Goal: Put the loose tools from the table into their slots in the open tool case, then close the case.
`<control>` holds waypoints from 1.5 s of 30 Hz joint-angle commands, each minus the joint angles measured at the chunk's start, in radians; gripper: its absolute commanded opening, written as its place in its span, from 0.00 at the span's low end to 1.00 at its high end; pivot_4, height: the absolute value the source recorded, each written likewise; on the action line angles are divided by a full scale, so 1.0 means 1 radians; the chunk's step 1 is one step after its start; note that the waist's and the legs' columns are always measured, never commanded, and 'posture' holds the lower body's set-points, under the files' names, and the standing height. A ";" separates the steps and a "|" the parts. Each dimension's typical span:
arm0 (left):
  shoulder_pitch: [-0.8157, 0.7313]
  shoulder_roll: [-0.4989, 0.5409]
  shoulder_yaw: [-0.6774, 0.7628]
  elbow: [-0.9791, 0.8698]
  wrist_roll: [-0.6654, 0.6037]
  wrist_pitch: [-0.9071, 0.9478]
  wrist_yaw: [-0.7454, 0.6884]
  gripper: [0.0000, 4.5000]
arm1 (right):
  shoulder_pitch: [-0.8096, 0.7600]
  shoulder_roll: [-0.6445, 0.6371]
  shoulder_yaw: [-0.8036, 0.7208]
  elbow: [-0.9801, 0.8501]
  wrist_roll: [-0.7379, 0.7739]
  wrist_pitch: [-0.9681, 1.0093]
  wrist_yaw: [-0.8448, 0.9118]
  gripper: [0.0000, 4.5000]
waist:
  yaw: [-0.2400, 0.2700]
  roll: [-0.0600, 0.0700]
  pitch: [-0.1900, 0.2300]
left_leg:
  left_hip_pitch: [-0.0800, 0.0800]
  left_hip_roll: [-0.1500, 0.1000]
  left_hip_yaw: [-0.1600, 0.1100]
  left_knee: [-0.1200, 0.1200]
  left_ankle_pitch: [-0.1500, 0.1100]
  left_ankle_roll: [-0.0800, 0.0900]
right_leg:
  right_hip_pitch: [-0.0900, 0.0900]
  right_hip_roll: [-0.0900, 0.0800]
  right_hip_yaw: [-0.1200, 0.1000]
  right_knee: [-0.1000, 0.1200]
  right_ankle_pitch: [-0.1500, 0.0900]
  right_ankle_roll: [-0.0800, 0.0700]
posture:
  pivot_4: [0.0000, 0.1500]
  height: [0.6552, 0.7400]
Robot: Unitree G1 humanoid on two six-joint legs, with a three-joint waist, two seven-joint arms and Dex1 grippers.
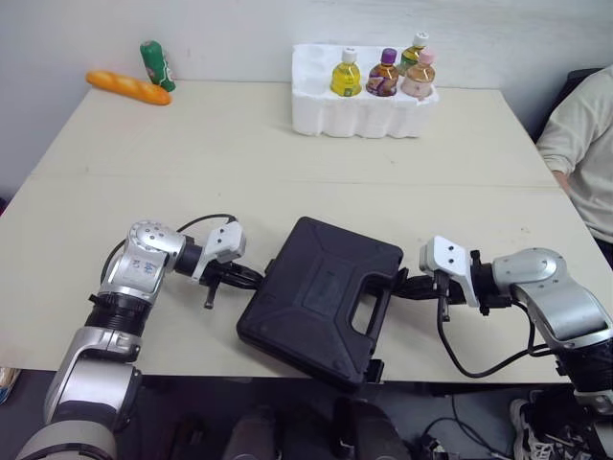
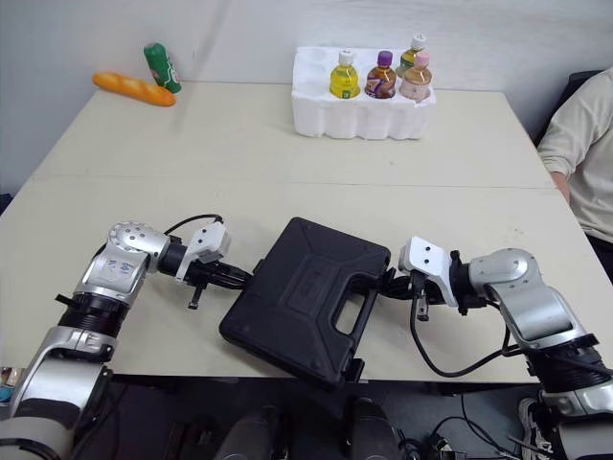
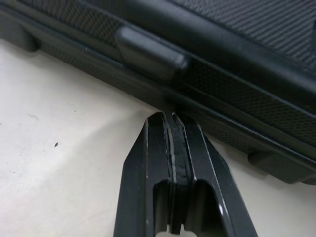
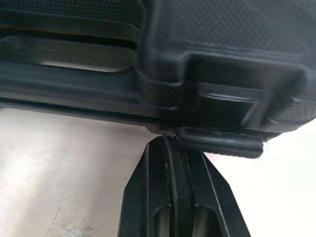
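Black case [image 1: 321,292] lies shut on the bench [image 1: 287,172]; left tool [image 1: 251,278] and right tool [image 1: 407,286], each pressed together, meet opposite sides, seemingly steadying it.

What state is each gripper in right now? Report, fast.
Left gripper: closed, holding nothing, tips at the tool case edge.
Right gripper: closed, holding nothing, tips at the tool case's handle side.
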 commanded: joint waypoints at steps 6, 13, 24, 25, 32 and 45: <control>-0.181 -0.090 0.038 -0.139 -0.169 0.238 0.046 0.01 | 0.123 -0.036 -0.152 -0.101 -0.021 0.043 -0.161 0.00 | 0.019 0.000 0.000 | -0.001 0.000 0.000 0.000 0.000 0.000 | 0.000 0.000 0.000 0.000 0.000 0.000 | 1.00 0.96; -0.302 -0.327 -0.064 -0.042 -0.128 0.230 0.198 0.01 | 0.207 0.003 -0.225 -0.239 0.029 0.156 -0.265 0.00 | 0.020 0.000 0.000 | -0.001 0.000 -0.001 0.004 0.000 0.001 | 0.003 0.001 -0.001 0.000 0.000 0.000 | 1.00 0.96; -0.396 -0.461 -0.293 0.283 0.087 -0.020 0.208 0.01 | 0.283 0.018 -0.288 -0.362 0.071 0.252 -0.341 0.00 | 0.018 0.000 0.000 | 0.001 0.001 0.000 0.004 0.000 0.001 | 0.003 0.002 -0.001 -0.001 0.000 0.000 | 1.00 0.96; -0.394 -0.460 -0.318 0.302 0.118 -0.047 0.219 0.01 | 0.287 0.022 -0.288 -0.368 0.074 0.253 -0.348 0.00 | 0.018 0.000 0.000 | 0.001 0.001 0.000 0.004 0.000 0.001 | 0.003 0.001 0.000 -0.002 0.000 0.000 | 1.00 0.96; -0.358 -0.453 -0.399 0.368 0.225 -0.176 0.258 0.01 | 0.272 0.049 -0.270 -0.387 0.093 0.270 -0.376 0.00 | 0.019 0.000 -0.003 | 0.005 0.001 -0.002 0.004 -0.002 0.002 | 0.007 0.000 0.003 -0.006 0.000 0.000 | 1.00 0.96; -0.350 -0.474 -0.381 0.384 0.232 -0.185 0.287 0.01 | 0.209 0.105 -0.200 -0.416 0.122 0.323 -0.398 0.00 | 0.011 0.001 -0.009 | 0.006 0.002 -0.002 0.004 -0.003 0.003 | 0.008 0.000 0.004 -0.005 0.000 -0.001 | 1.00 0.96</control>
